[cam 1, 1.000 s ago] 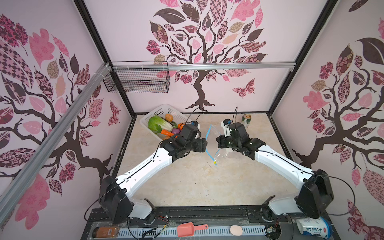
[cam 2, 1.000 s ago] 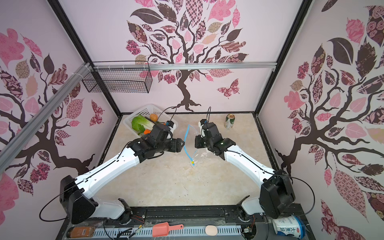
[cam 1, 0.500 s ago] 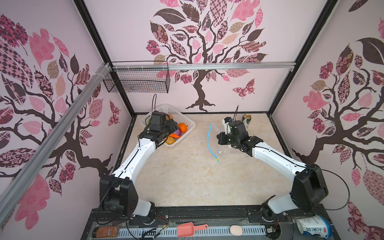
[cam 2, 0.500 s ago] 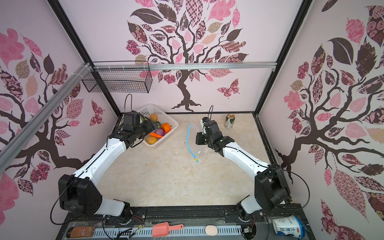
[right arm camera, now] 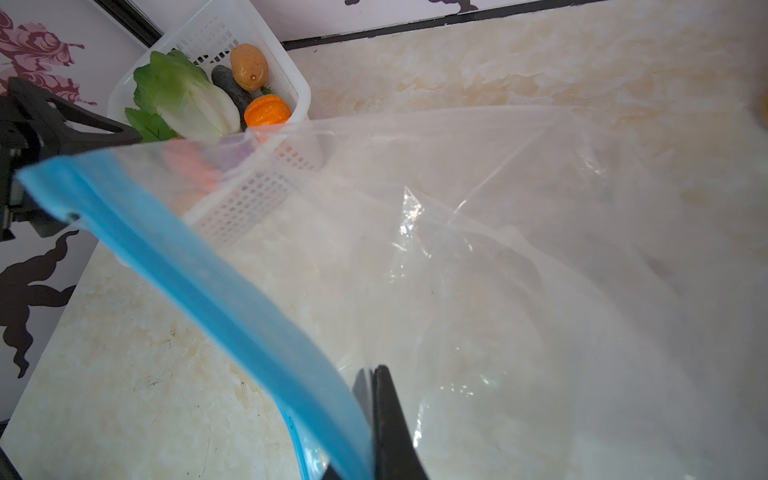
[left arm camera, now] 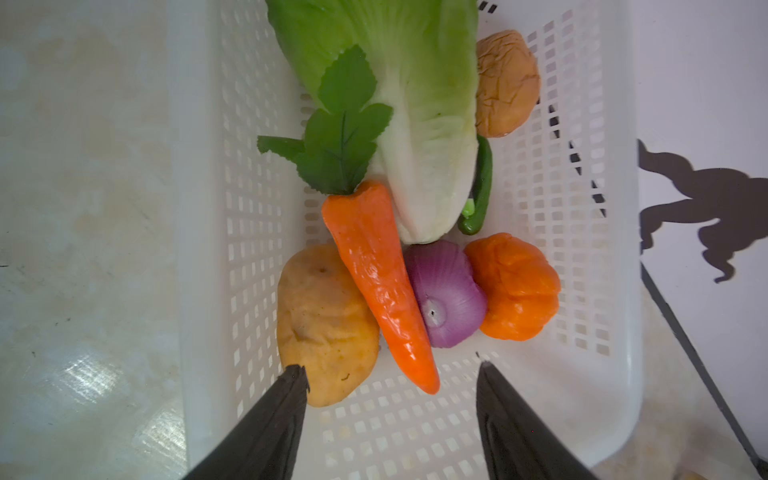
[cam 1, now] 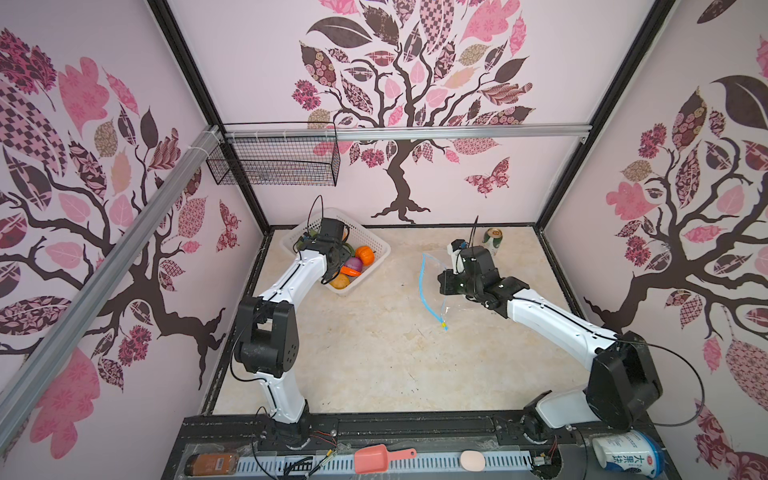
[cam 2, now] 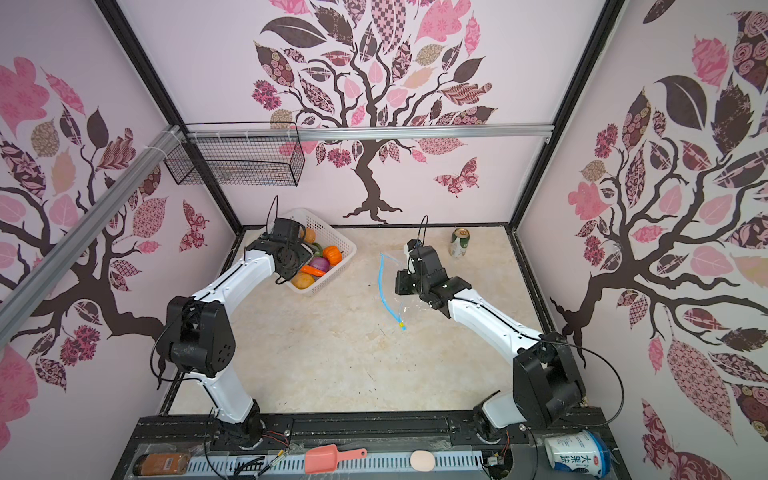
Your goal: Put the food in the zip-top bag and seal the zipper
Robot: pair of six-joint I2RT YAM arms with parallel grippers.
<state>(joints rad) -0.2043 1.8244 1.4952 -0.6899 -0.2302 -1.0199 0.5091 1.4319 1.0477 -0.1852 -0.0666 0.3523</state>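
Centre-right: your right end effector pinches zip-top bag up for loading; left end effector spread above carrot.

Back-left on table: white basket, left gripper above it, jaws hid by wrist. Inside, packed close at near end: pumpkin, onion, carrot, potato; far potato sits at the back. Mid-table, clear zip-top bag w/ right gripper on it; zipper arcs along bag's left edge, slider at near end. Behind, apart: drink can, upright.
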